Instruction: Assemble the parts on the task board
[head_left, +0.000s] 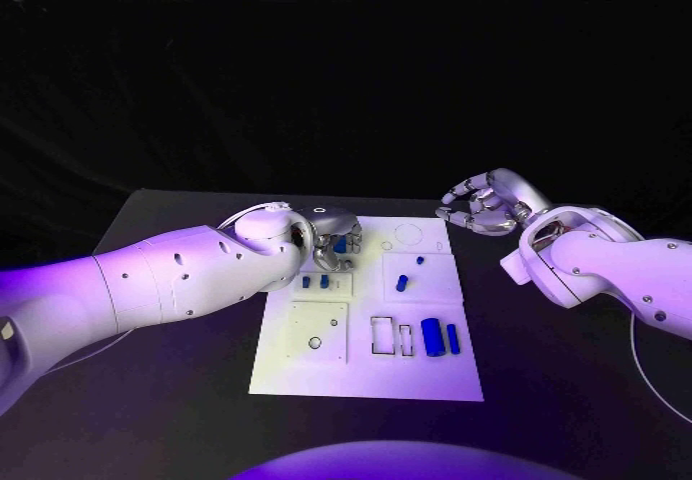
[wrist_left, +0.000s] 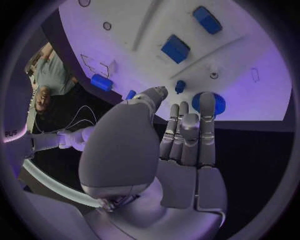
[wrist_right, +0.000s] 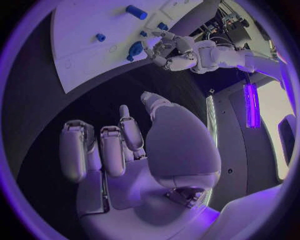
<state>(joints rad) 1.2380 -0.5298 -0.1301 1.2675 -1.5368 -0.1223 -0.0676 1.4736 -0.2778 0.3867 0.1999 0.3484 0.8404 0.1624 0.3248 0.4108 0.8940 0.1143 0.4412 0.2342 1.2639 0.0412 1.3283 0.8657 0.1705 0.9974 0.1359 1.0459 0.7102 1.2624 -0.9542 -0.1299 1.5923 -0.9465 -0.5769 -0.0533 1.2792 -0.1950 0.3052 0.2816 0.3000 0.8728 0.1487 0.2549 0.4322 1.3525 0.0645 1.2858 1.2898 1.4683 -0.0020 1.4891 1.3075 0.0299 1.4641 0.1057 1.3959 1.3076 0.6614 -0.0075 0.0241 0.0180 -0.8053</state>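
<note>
Left robot hand (head_left: 329, 243): I see its fingers apart over the task board's (head_left: 361, 370) far edge, holding nothing
Right robot hand (head_left: 482, 204): fingers spread, empty, above the surface (head_left: 173, 380)

We found no text, label, brand, number or sign that we could read. The task board (head_left: 368, 375) carried only outlined shapes, and a few pale characters at the rim of the left wrist view were too blurred for us to read.
</note>
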